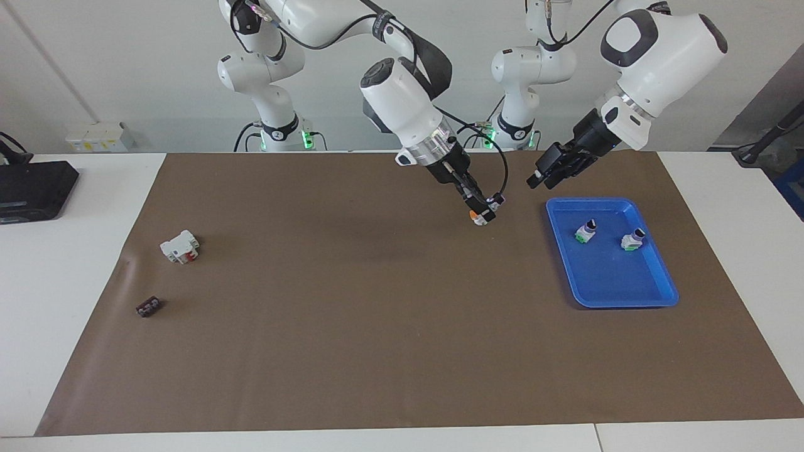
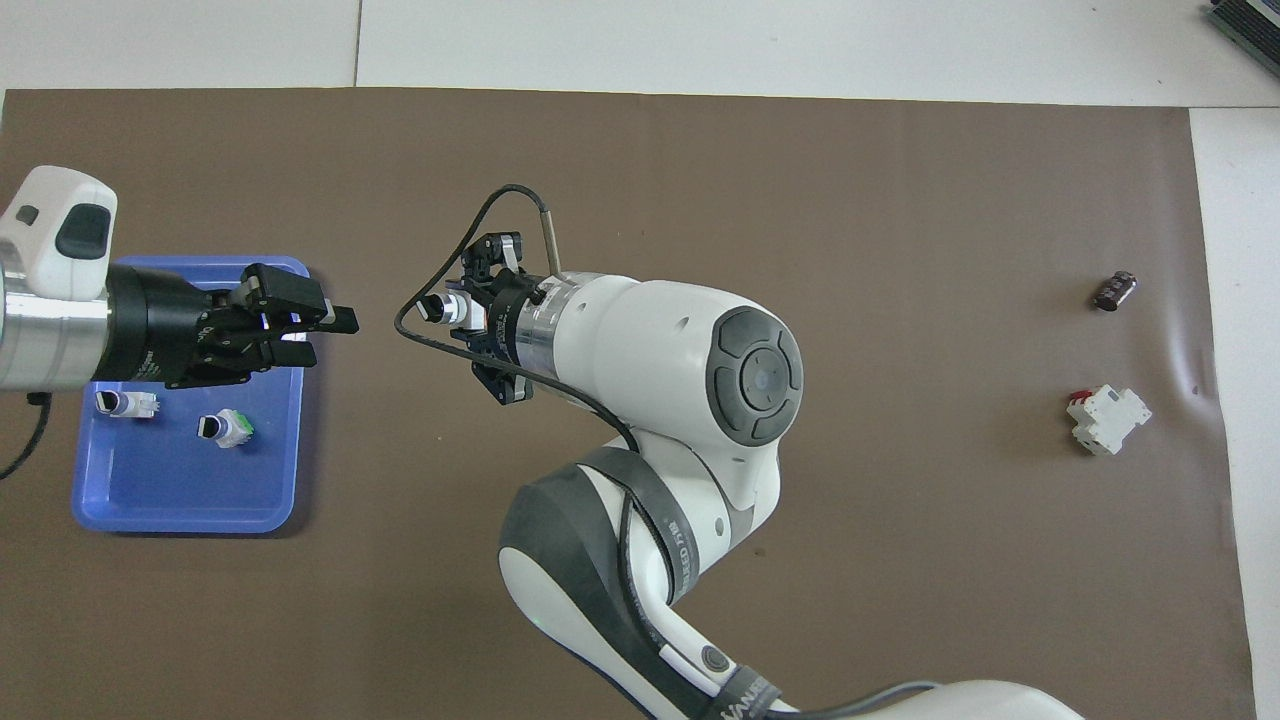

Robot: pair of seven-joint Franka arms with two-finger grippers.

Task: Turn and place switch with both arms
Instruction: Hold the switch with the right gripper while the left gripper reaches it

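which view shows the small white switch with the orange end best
The facing view: the small white plastic switch with the orange end shows at the tip of the right gripper, raised over the brown mat. In the overhead view the switch can be seen between the right gripper's fingers, but its orange end is not clear.

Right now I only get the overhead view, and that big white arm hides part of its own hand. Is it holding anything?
Observer: Yes. From the facing view, the right gripper is shut on the switch, and the switch's orange end shows below the fingers.
Operator: Is the switch resting on the table?
Observer: It seems not. It looks to be held high above the brown mat, though I can't be sure.
Operator: The other hand looks as if it is on the blue tray. Is it?
Observer: No. The left gripper hangs in the air, open and empty, by the tray's edge that faces the right gripper, without touching it.
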